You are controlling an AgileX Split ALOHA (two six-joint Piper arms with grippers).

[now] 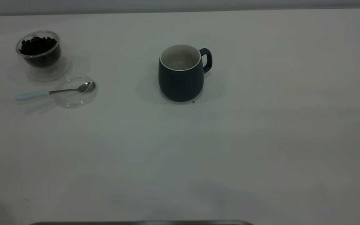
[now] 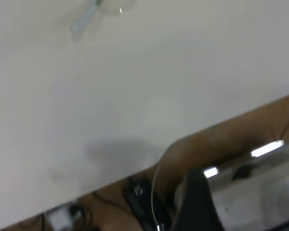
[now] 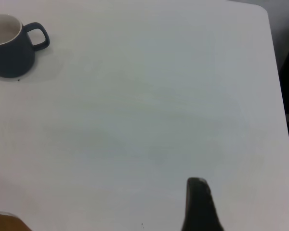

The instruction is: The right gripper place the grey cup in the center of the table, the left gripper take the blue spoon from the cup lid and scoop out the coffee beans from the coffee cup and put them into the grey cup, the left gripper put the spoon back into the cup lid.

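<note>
So the coffee cup [image 1: 38, 50] with the coffee beans [image 1: 38, 44] is sitting far left, the blue spoon [image 1: 55, 91] is lying on the cup lid [image 1: 75, 99] beside it, and the grey cup [image 1: 181, 73] is standing mid-table [image 1: 261, 131]. Can't tell either gripper's jaw state.

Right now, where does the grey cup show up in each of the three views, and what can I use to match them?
Exterior view: the grey cup stands upright near the table's centre, handle pointing right.
Left wrist view: not in it; the blue spoon and bare table show.
Right wrist view: the grey cup sits at the picture's upper left corner.
Shared landmark: the white table, seen in all three.
</note>
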